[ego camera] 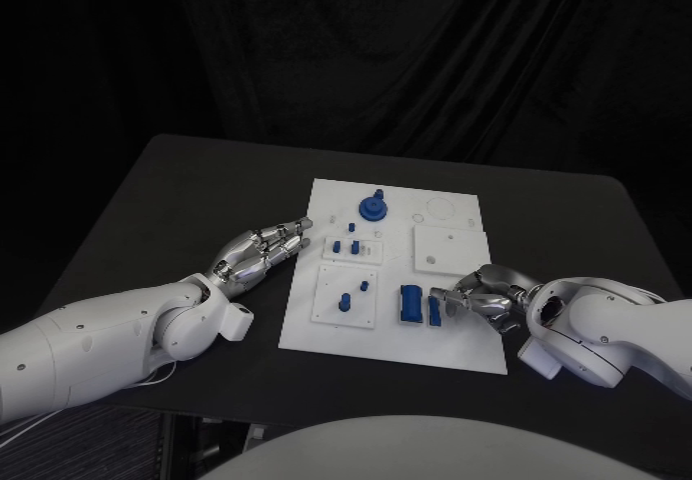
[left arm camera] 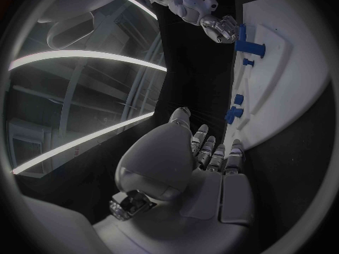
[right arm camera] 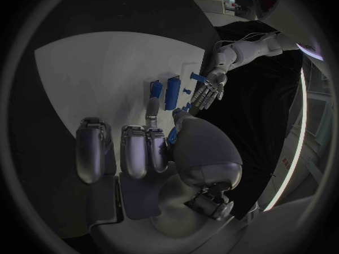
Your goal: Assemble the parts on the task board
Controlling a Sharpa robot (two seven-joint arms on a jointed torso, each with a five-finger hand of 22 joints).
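The white task board (ego camera: 329,335) lies in the middle of the black table. On it stand a round blue part (ego camera: 374,208), small blue pegs (ego camera: 346,245) and a blue block (ego camera: 411,303). My right hand (ego camera: 483,295) sits at the board's right near side. It touches a second blue piece (ego camera: 434,312) with a fingertip, right beside the block; the right wrist view shows a blue sliver (right arm camera: 172,134) at the fingertip. My left hand (ego camera: 260,252) lies off the board's left edge, fingers stretched toward the pegs and holding nothing.
A raised white square plate (ego camera: 450,247) and a ring outline (ego camera: 440,210) take up the board's far right part. Bare black table (ego camera: 188,190) surrounds the board, and its near edge runs just under both arms.
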